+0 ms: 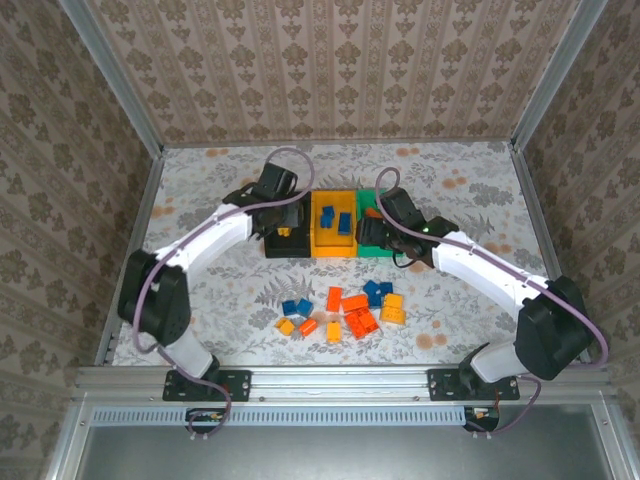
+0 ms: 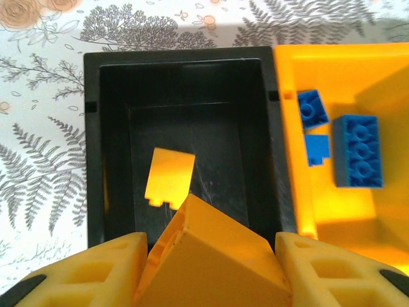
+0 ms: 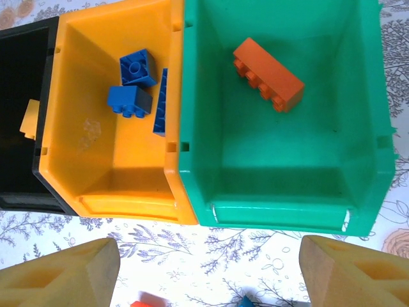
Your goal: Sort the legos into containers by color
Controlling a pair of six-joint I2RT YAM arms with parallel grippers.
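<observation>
Bricks, sorted by colour into three small bins set side by side.

A yellow plastic brick [image 2: 214, 262] is held tight between the fingers of the left gripper [image 2: 209, 246], above the black plastic bin [image 2: 93, 128]. One flat yellow piece [image 2: 169, 176] is seen on the floor of that bin. Three blue studded bricks [image 3: 137, 67] are seen in the yellow-orange plastic bin [image 3: 108, 185] in the middle. One long orange-red brick [image 3: 268, 73] is seen in the green plastic bin [image 3: 275, 185] on the right. The right gripper [image 3: 208, 256] is spread wide and empty, over the left side of the green bin. A loose pile of blue, orange-red and yellow bricks [image 1: 345, 312] is seen on the table nearer the arms, well apart from the bins.
</observation>
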